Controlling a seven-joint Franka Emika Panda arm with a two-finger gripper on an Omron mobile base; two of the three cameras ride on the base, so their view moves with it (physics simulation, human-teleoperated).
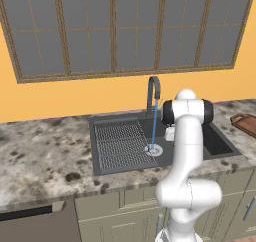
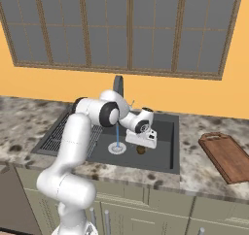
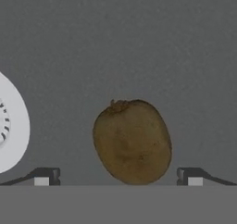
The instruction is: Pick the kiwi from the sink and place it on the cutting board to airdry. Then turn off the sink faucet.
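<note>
The brown kiwi lies on the dark sink floor, just right of the round silver drain. In the right base view the kiwi sits directly under my hand. My gripper hangs open above it, one fingertip on each side of the fruit, holding nothing. The gooseneck faucet runs, and a blue stream falls onto the drain. The reddish-brown cutting board lies on the counter right of the sink.
A wire grid rack covers the sink's left half. Speckled stone counter stretches to both sides, under a large window. Cabinet fronts run below the counter edge.
</note>
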